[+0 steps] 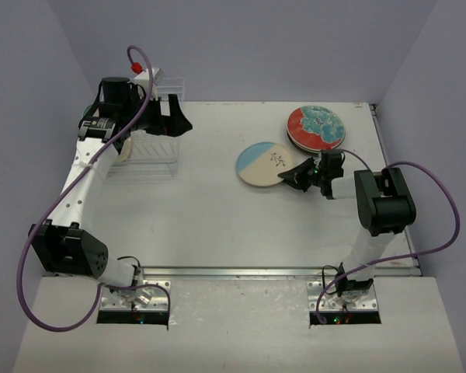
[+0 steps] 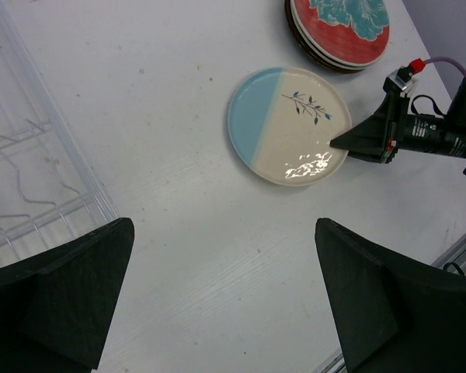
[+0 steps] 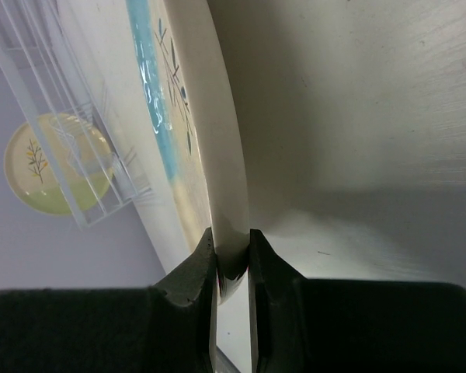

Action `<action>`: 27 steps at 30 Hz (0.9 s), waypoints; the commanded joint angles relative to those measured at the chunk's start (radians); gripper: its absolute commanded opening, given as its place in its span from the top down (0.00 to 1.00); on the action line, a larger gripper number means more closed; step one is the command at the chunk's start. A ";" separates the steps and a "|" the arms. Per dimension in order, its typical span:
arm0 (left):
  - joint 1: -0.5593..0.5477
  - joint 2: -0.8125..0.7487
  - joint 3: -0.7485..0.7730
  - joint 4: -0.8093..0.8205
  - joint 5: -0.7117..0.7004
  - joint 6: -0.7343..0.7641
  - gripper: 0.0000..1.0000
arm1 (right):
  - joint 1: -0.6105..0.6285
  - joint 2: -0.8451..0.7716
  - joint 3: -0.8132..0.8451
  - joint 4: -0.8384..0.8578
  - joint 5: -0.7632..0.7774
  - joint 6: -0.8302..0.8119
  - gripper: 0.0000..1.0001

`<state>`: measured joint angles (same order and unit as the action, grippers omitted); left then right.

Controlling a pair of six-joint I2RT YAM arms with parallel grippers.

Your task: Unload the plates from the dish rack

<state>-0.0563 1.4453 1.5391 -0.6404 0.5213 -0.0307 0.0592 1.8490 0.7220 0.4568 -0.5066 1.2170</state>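
So here's where we were: the right gripper [image 1: 299, 177] had its jaws pinched on the rim of the cream plate with the pale blue segment [image 1: 266, 165], grabbing it at about the plate's 4 o'clock. That plate sat a bit toward 1 o'clock from the middle of the table [image 1: 217, 225]. The stack of plates [image 1: 316, 128], red-and-teal one on top, was near it at 2 o'clock. The dish rack [image 1: 151, 151] was over at 10 o'clock, with the left gripper [image 1: 167, 116] hanging above it, jaws wide open and holding nothing.

What worried us was that grip. It's a thin pinch on a glossy edge, so the plate could swing or slide out on any lift. If it went to the stack next, its far rim could clip the pile. We couldn't tell if the plate lay fully flat, so letting go could have dropped it. The left fingers could also snag a wire and drag the rack.

The right wrist view showed us how little rim sat between the pads, plus a yellowish sprig plate [image 3: 58, 167] at the rack. The overhead only showed a sliver of that one. The left wrist view gave us the sprig pattern face-on, which the overhead barely resolved.
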 commanded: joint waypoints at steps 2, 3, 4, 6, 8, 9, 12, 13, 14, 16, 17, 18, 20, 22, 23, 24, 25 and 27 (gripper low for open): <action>0.010 -0.051 0.006 0.022 -0.017 0.006 0.00 | 0.003 0.020 0.052 -0.048 -0.056 -0.044 1.00; 0.010 -0.053 0.003 0.022 -0.022 0.007 0.00 | 0.009 0.021 0.059 -0.054 -0.041 -0.040 1.00; 0.010 -0.056 0.000 0.026 -0.024 0.007 0.00 | 0.013 0.028 0.065 -0.058 -0.028 -0.030 1.00; 0.010 -0.060 -0.007 0.036 -0.026 0.005 0.00 | 0.021 0.045 0.071 -0.051 -0.005 -0.006 1.00; 0.010 -0.057 -0.010 0.042 -0.024 -0.002 0.00 | 0.043 0.067 0.075 -0.025 0.020 0.045 0.98; 0.010 -0.054 -0.011 0.046 -0.023 -0.004 0.00 | 0.057 0.089 0.092 -0.008 0.039 0.067 0.95; 0.010 -0.054 -0.015 0.045 -0.033 -0.002 0.00 | 0.085 0.128 0.155 -0.048 0.058 0.068 0.94; 0.010 -0.057 -0.019 0.045 -0.041 0.005 0.00 | 0.099 0.144 0.188 -0.061 0.068 0.060 0.94; 0.010 -0.060 -0.023 0.045 -0.048 0.011 0.00 | 0.112 0.158 0.216 -0.074 0.078 0.054 0.95; 0.010 -0.064 -0.029 0.047 -0.057 0.019 0.00 | 0.128 0.183 0.255 -0.093 0.095 0.054 0.95; 0.010 -0.065 -0.031 0.048 -0.060 0.023 0.00 | 0.134 0.196 0.273 -0.096 0.102 0.057 0.95; 0.011 -0.065 -0.033 0.049 -0.063 0.026 0.00 | 0.138 0.209 0.286 -0.098 0.106 0.058 0.95; 0.010 -0.065 -0.039 0.052 -0.069 0.026 0.00 | 0.144 0.235 0.322 -0.107 0.106 0.055 0.94; 0.012 -0.066 -0.050 0.060 -0.074 0.026 0.00 | 0.148 0.250 0.342 -0.111 0.108 0.047 0.92; 0.012 -0.066 -0.055 0.065 -0.075 0.026 0.00 | 0.149 0.261 0.351 -0.113 0.108 0.047 0.90; 0.012 -0.068 -0.057 0.068 -0.078 0.023 0.00 | 0.149 0.267 0.368 -0.115 0.108 0.045 0.90; 0.013 -0.067 -0.062 0.072 -0.079 0.019 0.00 | 0.149 0.276 0.380 -0.117 0.111 0.038 0.90; 0.013 -0.067 -0.066 0.075 -0.090 0.016 0.00 | 0.147 0.282 0.393 -0.119 0.128 0.027 0.89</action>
<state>-0.0555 1.4189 1.4833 -0.6185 0.4507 -0.0158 0.2058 2.1055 1.0590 0.3773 -0.4534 1.2756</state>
